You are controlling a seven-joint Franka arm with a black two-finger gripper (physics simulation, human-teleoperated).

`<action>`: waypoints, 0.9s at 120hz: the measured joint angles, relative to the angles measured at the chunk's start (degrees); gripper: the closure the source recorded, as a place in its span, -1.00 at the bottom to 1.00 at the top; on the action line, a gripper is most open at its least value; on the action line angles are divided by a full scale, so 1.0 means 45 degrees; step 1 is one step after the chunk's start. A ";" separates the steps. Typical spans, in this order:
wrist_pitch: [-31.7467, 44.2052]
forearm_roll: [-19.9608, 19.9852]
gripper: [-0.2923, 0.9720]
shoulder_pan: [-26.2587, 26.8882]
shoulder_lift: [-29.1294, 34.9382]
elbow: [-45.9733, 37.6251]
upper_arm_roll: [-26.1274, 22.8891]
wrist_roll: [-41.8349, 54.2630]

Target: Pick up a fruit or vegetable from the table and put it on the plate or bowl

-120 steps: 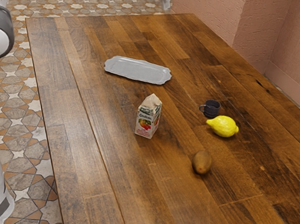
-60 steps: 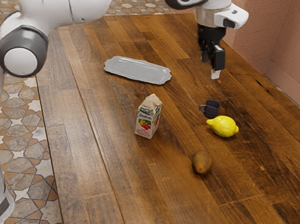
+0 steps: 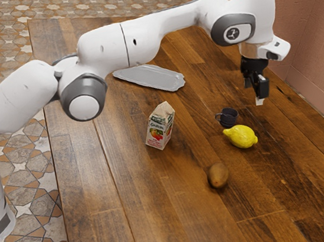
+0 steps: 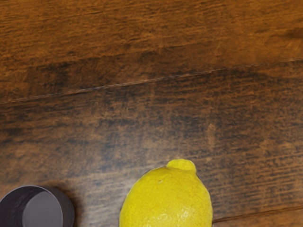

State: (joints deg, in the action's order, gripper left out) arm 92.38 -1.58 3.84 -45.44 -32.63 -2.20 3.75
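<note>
A yellow lemon (image 3: pixel 240 136) lies on the wooden table toward the exterior view's right; in the wrist view the lemon (image 4: pixel 166 198) lies just under my hand. A brown kiwi (image 3: pixel 218 174) rests nearer the table's front. A flat grey plate (image 3: pixel 148 75) lies farther back, toward the exterior view's left. My gripper (image 3: pixel 260 99) hangs above the table, a little beyond the lemon and to its right, pointing down and holding nothing.
A small dark cup (image 3: pixel 227 116) stands right behind the lemon, and that cup (image 4: pixel 35 208) appears beside the lemon in the wrist view. A juice carton (image 3: pixel 160 125) stands upright mid-table. A pink wall (image 3: pixel 313 47) runs along the table's right side.
My arm has swung down and toward the exterior view's right, bringing the gripper from high above the table's back to just above the lemon and cup.
</note>
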 joint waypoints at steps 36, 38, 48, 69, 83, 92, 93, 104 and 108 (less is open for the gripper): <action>-0.0104 0.0068 -0.54 -0.0038 -0.0065 -0.1423 -0.0096 0.0387; -0.0099 0.0075 -0.54 -0.0024 0.0025 -0.1607 -0.0101 0.0403; -0.0003 0.0095 -0.54 0.0059 0.0687 -0.2652 -0.0127 0.0482; 0.0345 0.0123 -0.54 0.0029 0.1364 -0.3842 -0.0155 0.0623; 0.0614 0.0199 -0.54 -0.0009 0.2001 -0.4937 -0.0156 0.0696; 0.0754 0.0273 -0.54 -0.0011 0.2100 -0.5149 -0.0169 0.0740; 0.0767 0.0283 -0.54 -0.0009 0.2105 -0.5170 -0.0170 0.0747; 0.0907 0.0361 -0.54 0.0017 0.2128 -0.5322 -0.0176 0.0999; 0.0946 0.0370 -0.54 0.0023 0.2133 -0.5345 -0.0176 0.1150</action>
State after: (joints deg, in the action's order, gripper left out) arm 96.64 0.08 3.95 -35.84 -56.68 -2.99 8.92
